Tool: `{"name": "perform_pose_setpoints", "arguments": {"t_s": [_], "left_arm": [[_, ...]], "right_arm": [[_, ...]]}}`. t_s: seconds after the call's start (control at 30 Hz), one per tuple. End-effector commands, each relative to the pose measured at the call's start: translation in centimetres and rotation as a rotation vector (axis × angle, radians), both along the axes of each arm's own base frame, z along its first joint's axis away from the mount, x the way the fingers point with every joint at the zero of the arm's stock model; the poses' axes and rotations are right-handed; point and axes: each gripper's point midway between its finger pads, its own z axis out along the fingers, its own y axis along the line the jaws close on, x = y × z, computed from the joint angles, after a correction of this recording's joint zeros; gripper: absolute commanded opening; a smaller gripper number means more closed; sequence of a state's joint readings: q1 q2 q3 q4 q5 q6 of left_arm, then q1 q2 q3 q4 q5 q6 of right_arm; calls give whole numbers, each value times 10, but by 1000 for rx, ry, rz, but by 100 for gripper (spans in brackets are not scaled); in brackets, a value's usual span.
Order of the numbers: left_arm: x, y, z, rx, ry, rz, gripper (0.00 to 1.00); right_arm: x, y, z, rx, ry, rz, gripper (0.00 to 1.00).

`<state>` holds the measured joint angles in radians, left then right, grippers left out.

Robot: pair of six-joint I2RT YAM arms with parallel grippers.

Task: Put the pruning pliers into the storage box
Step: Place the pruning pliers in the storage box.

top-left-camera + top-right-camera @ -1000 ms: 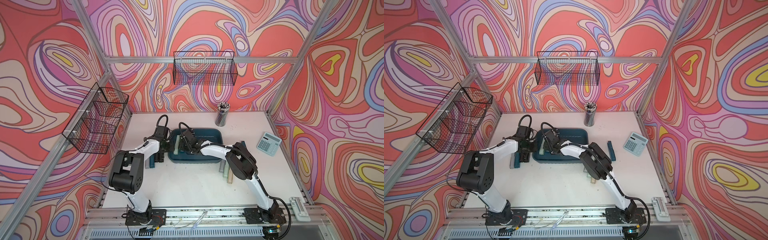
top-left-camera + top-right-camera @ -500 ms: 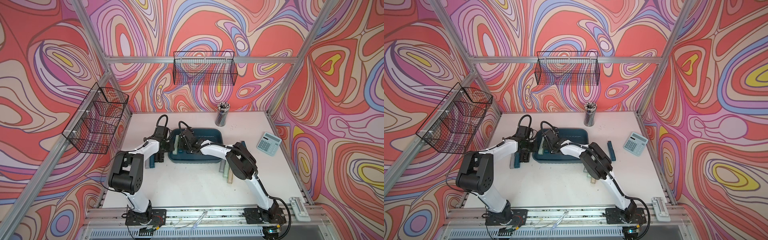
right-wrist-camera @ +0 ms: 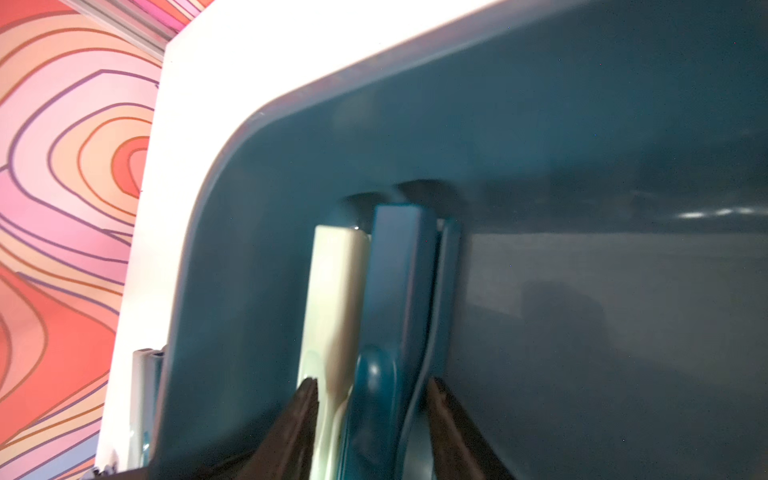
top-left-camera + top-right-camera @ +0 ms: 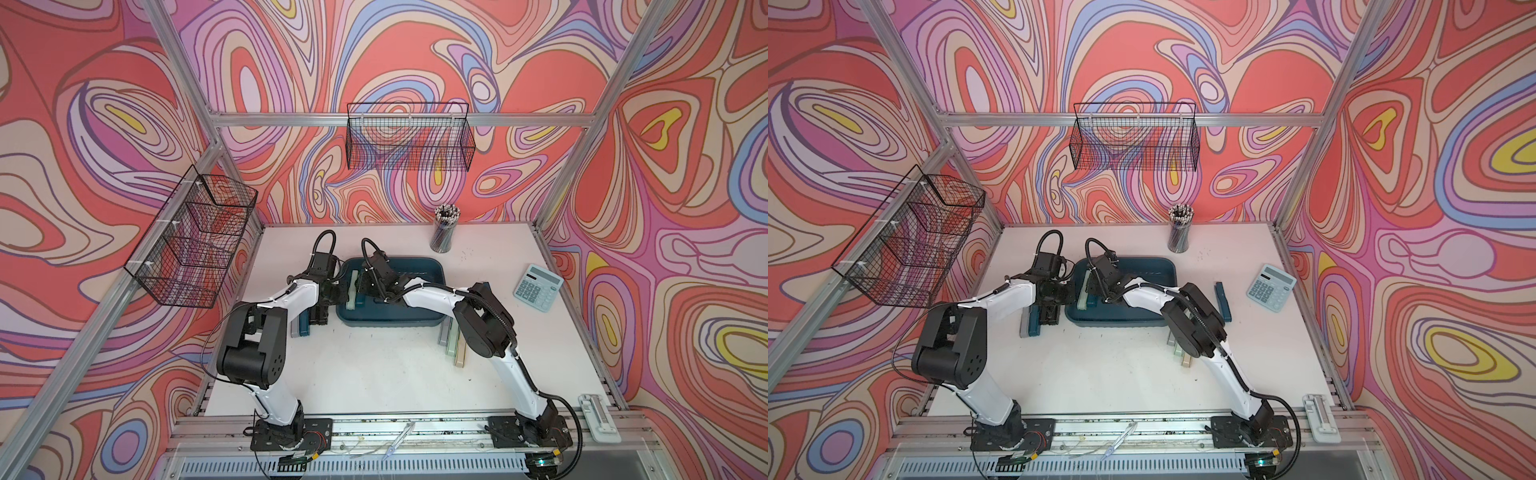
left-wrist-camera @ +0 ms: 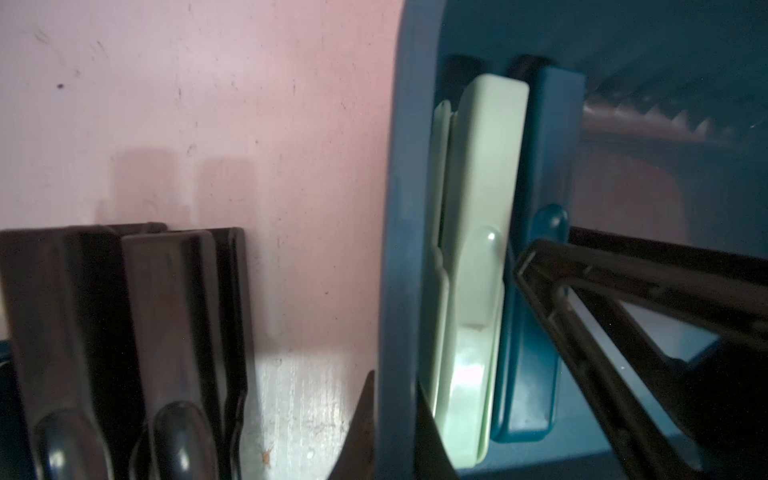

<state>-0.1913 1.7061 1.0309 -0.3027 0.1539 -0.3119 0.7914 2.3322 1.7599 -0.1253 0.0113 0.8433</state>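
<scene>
Pliers (image 4: 352, 291), mint and teal, stand on edge at the box's (image 4: 415, 321) 9 o'clock end. The left gripper (image 5: 395, 386) is clamped shut on that wall. The right gripper (image 3: 372, 380) straddles the teal one, jaws partly open, apparently not pinching. Lifting crookedly could snag and topple them, or jerk the box.

Left fingers (image 5: 360, 428) clamped, right fingers (image 3: 297, 428) parted.

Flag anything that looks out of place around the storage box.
Nothing looks spilled or damaged. Only oddity: one teal-blue pliers lies alone between the storage box and the calculator, not lined up with any others.
</scene>
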Motion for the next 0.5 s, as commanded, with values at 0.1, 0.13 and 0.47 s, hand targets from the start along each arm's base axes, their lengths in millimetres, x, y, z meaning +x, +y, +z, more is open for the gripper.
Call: {"name": "perform_pose_setpoints", "arguments": {"t_s": [0.1, 0.13, 0.47], "left_arm": [[5, -9, 17, -31, -58, -22, 0], [5, -10, 17, -32, -58, -22, 0], [6, -8, 20, -21, -66, -21, 0]], "right_arm": [[3, 6, 21, 65, -21, 49, 44], [4, 5, 21, 56, -25, 49, 44], [13, -53, 78, -119, -166, 45, 47]]}}
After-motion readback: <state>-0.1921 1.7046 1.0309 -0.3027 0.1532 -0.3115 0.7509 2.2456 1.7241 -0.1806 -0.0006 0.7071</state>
